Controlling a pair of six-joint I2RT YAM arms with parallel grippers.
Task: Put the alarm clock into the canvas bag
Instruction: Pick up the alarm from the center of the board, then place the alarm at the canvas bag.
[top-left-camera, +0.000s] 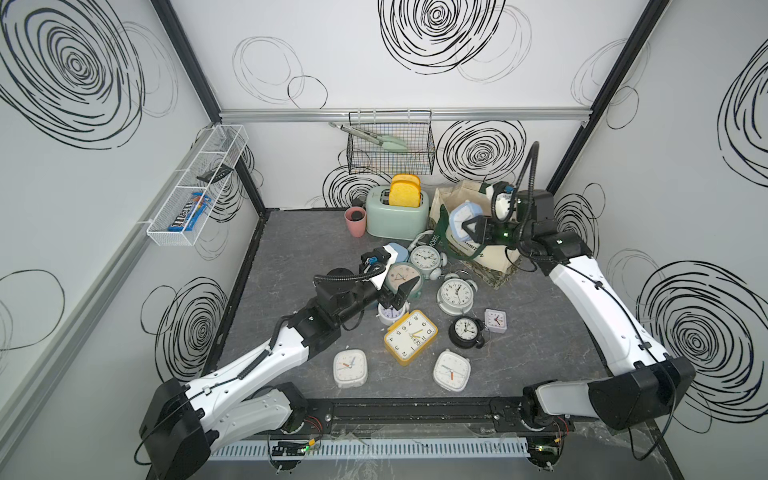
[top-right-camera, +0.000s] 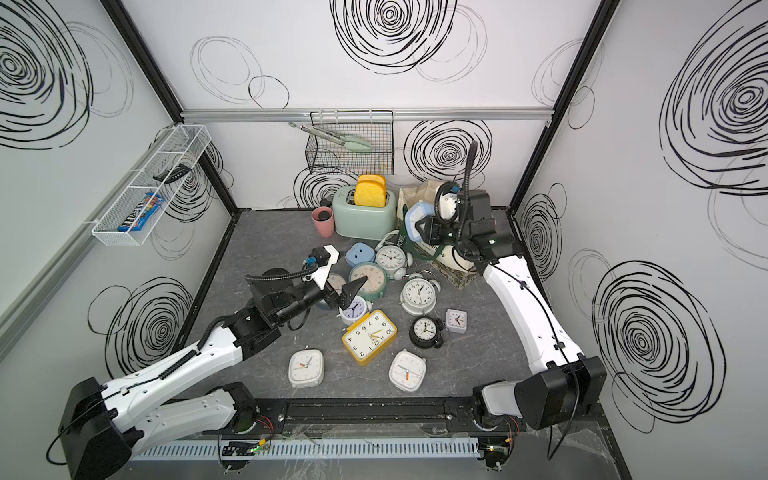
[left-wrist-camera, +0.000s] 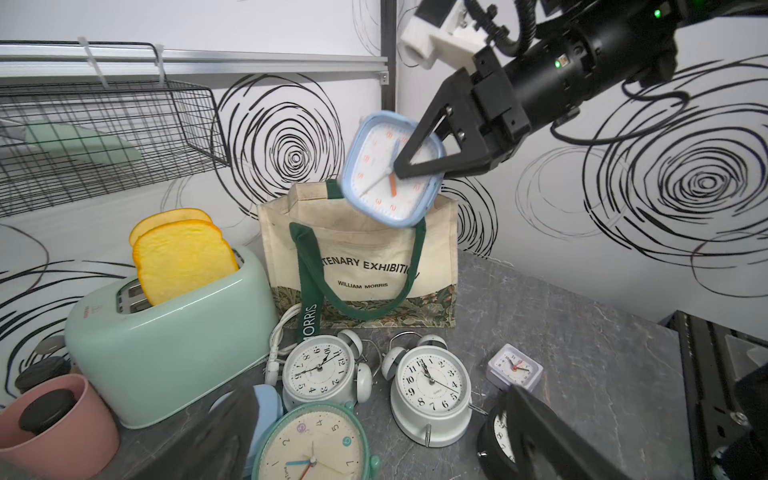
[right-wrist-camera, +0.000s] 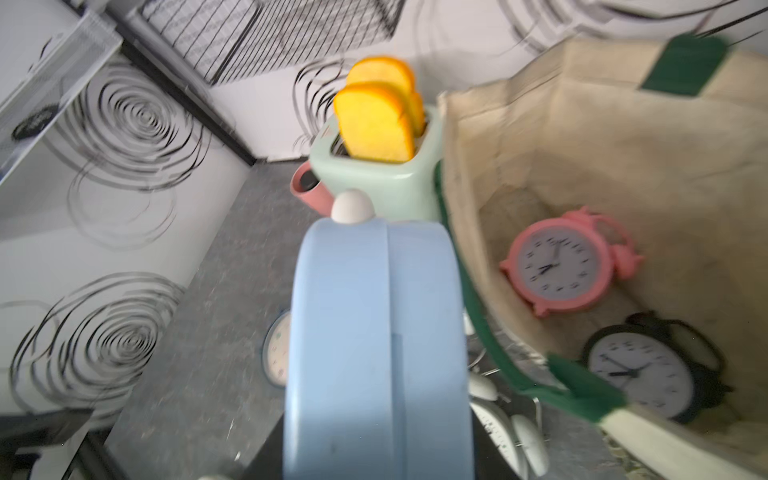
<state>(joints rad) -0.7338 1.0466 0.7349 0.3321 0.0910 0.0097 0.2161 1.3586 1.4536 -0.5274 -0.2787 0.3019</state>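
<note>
My right pincer (left-wrist-camera: 415, 166) clamps the blue alarm clock (left-wrist-camera: 374, 183) near the canvas bag (left-wrist-camera: 436, 257) rim, not yet dropped; left pincer (top-left-camera: 401, 293) gapes empty

held alarm clock (left-wrist-camera: 388, 170): pale blue case, white face, orange numerals
canvas bag (left-wrist-camera: 361, 257): cream, dark green handles, black lettering, leafy green base
inside the bag: pink clock (right-wrist-camera: 559, 266), black clock (right-wrist-camera: 648, 370) with white face, seemingly, through blur
toaster (left-wrist-camera: 166, 332): mint green, with yellow-orange bread (left-wrist-camera: 183, 257)
cup (left-wrist-camera: 62, 449): pink
yellow clock (top-left-camera: 410, 336), 6 o'clock from the toaster: white face, black numerals
table (top-left-camera: 291, 249): dark grey, marbled
walls (top-left-camera: 353, 62): white, black scribbled swirls
</note>
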